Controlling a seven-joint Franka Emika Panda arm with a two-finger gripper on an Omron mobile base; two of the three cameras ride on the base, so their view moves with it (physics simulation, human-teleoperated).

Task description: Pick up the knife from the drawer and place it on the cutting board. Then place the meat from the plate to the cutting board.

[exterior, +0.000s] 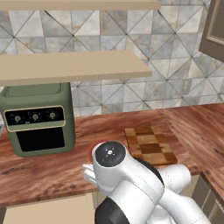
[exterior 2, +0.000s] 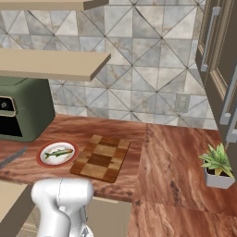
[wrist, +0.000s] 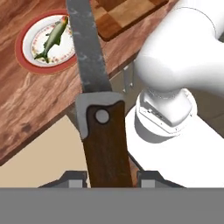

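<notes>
Hand view: the knife (wrist: 98, 109) is seen close up, its dark brown handle rising from 6 o'clock between the two dark fingertips (wrist: 72, 179), and its grey blade running up toward 12 o'clock. The gripper (wrist: 109, 180) is clenched on the knife handle, one finger at either side of it. The knife is lifted clear, with the counter edge and a pale tan surface seen beneath it.

Past the blade, at 10 o'clock in the hand view, the plate (wrist: 26, 54) is noted on the reddish-brown countertop (wrist: 39, 96), with the meat (wrist: 52, 38), a small greenish fish, lying on it. A corner of the cutting board (wrist: 127, 17) is seen at 12 o'clock, just beside the plate.

In the right base view, the plate (exterior 2: 44, 162) with the fish is recorded at 8 o'clock, and the checkered board (exterior 2: 102, 157) is just beside it toward the centre. A grey blade tip is seen at the left edge, at 9 o'clock. A green countertop oven (exterior 2: 21, 109) stands further back, and a small potted plant (exterior 2: 216, 166) sits well apart at 3 o'clock.

In the left base view, the board (exterior: 148, 144) lies at centre, partly hidden by the arm. The oven (exterior: 37, 118) is at 9 o'clock under a tan shelf (exterior: 70, 65).
</notes>
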